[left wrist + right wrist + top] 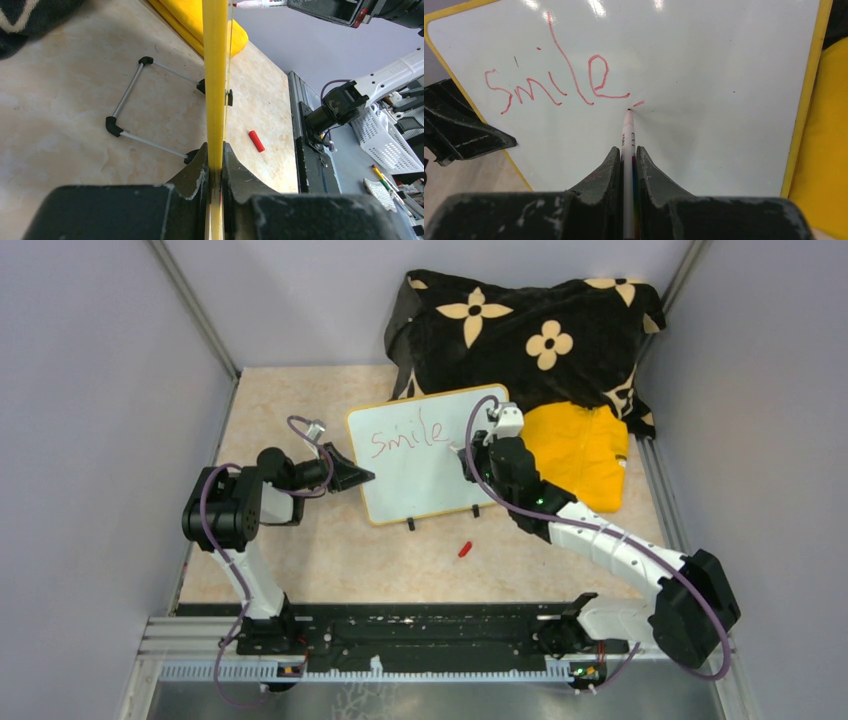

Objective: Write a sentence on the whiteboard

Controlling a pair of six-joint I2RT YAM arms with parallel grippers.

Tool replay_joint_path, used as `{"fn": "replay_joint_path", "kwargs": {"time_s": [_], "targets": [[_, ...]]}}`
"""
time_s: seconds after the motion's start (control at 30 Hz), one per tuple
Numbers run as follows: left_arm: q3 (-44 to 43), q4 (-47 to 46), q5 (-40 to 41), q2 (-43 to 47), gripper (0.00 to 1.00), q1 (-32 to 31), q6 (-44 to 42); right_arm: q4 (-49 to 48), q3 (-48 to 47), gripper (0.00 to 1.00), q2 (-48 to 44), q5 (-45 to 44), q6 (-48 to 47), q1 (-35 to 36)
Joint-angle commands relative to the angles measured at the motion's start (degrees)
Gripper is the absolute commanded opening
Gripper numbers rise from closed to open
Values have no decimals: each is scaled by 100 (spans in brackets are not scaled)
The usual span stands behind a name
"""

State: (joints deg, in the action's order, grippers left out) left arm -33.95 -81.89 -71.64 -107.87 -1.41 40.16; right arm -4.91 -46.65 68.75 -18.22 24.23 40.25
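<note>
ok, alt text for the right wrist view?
The right end effector grips a marker whose tip touches the whiteboard just past the red word "smile". The left end effector clamps the board's left edge.

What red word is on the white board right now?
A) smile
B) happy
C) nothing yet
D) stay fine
A: the red writing on the whiteboard spells only "smile", and the marker has its tip just past the last letter, with nothing written below.
</note>
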Motion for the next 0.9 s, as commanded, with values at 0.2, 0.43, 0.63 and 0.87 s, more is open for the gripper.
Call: {"fn": "replay_joint_path", "kwargs": {"time_s": [0.2,0.43,0.63,0.87], "targets": [[-41,204,40,-17,0,-29,-321,214,-33,0,-1053,196,0,283],[-41,249,40,7,0,-27,-346,43,255,0,-927,-936,-683,1581],[-49,317,33,-10,0,-34,-405,-495,240,0,-219,-1469,-1116,2301],[-48,395,34,-2,0,-26,-464,-865,27,0,468,-1494,-1211,2409]]}}
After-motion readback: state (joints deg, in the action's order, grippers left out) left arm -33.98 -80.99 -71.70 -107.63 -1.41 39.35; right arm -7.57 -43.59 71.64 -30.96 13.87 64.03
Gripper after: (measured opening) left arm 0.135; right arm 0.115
